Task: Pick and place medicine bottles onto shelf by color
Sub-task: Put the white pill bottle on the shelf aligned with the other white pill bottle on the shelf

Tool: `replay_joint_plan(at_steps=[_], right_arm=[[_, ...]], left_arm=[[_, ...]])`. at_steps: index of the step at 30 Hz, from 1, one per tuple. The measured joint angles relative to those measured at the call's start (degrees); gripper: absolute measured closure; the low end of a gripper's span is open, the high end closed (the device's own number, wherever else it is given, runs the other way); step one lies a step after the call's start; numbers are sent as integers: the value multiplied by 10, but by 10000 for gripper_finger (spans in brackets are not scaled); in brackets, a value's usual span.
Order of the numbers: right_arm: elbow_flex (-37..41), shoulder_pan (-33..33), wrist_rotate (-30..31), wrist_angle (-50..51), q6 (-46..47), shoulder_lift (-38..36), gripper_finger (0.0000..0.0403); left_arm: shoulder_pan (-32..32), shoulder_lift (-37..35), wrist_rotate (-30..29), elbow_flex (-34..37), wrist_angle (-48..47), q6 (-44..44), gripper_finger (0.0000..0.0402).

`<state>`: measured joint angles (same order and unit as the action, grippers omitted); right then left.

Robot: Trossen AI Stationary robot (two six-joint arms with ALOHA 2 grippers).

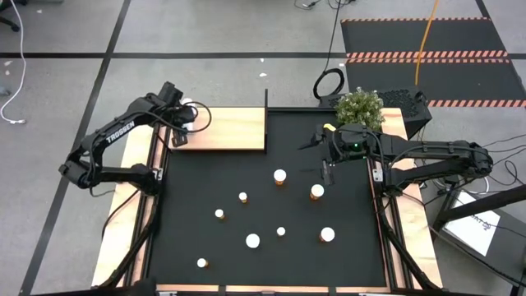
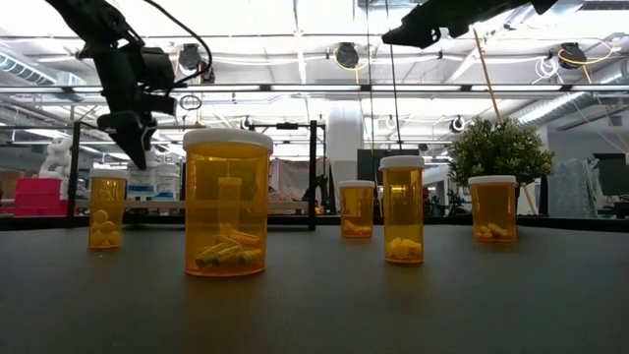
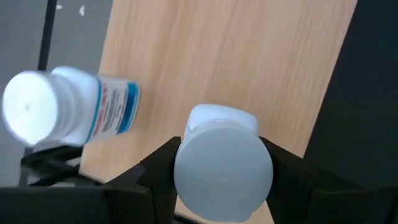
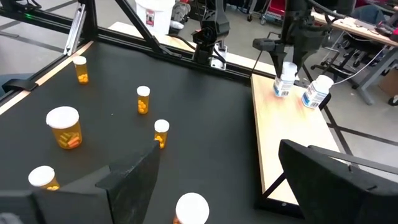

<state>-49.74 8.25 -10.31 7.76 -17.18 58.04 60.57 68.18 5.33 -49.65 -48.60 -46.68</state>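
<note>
The left claw (image 1: 187, 115) hangs over the light-wood shelf (image 1: 234, 127) at about 10 o'clock on the table, closed on a white medicine bottle (image 3: 222, 163). The left wrist view looks down on that bottle's round cap, which sits squarely between the two dark fingers (image 3: 158, 165), one pressed to each side, with shelf board beneath. A second white bottle (image 3: 65, 109), with a blue-striped label, is just beside the held one on the shelf, toward its outer edge; in the right wrist view the pair (image 4: 317, 92) show close together at the shelf's far end, the claw (image 4: 285, 62) coming down on one from above.

The right claw (image 1: 327, 168) hovers at about 2 o'clock over the black mat (image 1: 353, 247), its fingers spread wide with nothing between them. The nearest orange bottle (image 1: 317, 191) stands just below it toward 6 o'clock, apart from it. The other orange bottles, white-capped, stand scattered upright across the mat's middle and near half, among them a large one (image 2: 227, 202) close to the low camera.
</note>
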Motion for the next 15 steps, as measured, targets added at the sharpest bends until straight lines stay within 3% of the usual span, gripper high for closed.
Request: replay_joint_plan(at_steps=[7,15], right_arm=[[0,0,0,-3,0,0,83],[0,0,0,-2,0,0,83]], left_arm=[[21,39,14,-3,28,4,213],[28,33,6,-1,22,9,213]])
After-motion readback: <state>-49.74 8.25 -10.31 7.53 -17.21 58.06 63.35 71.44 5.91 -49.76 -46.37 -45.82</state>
